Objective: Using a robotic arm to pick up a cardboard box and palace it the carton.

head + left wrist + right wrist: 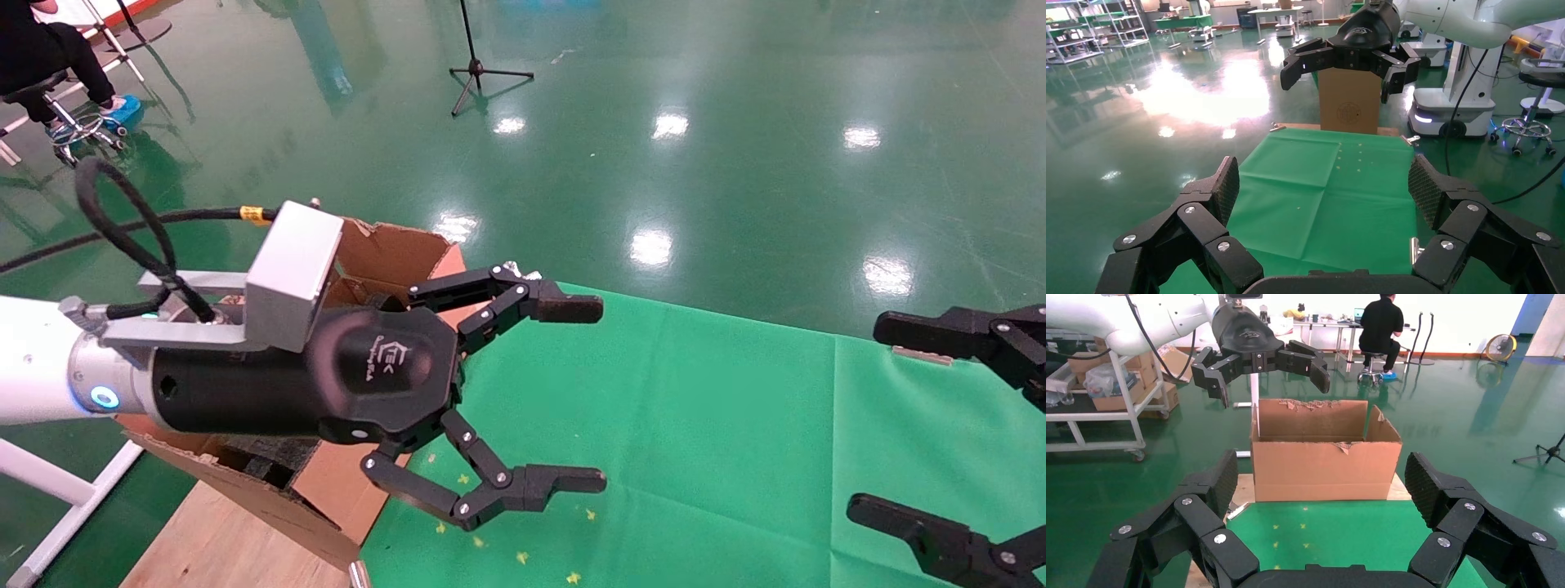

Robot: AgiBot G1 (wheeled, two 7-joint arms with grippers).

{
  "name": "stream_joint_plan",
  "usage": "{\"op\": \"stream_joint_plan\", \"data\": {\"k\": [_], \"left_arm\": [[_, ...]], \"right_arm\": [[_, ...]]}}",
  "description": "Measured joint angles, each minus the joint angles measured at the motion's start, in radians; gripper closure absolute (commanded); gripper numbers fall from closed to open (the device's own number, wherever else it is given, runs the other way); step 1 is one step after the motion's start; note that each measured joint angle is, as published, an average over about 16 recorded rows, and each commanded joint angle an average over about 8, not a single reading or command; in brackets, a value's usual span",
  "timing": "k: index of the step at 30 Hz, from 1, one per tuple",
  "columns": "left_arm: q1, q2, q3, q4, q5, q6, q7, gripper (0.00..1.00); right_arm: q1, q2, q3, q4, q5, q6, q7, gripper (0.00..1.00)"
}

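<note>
My left gripper (601, 394), on the white arm, hangs open and empty over the green cloth (695, 425), just in front of the carton (392, 253). The carton is large, brown and torn-flapped, with black foam (261, 457) inside; it also shows in the right wrist view (1321, 456), with the left gripper (1269, 380) above it. My right gripper (866, 416) is open and empty at the table's right side. In the left wrist view a small brown cardboard box (1350, 107) with a round mark stands upright at the table's far end, behind and below the right gripper (1338, 81).
The carton stands on bare wood (212, 539) at the table's left end. A metal clip (1415, 251) holds the cloth's edge. On the green floor are a seated person (1381, 324), a tripod (478, 73), a white cart (1101, 410) and a robot base (1444, 116).
</note>
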Motion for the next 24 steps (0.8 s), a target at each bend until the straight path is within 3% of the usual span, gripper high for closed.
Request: {"op": "stream_joint_plan", "data": {"k": [24], "left_arm": [[0.0,0.0,0.0,0.0,0.0,0.0,0.0,0.0]], "right_arm": [[0.0,0.0,0.0,0.0,0.0,0.0,0.0,0.0]]}}
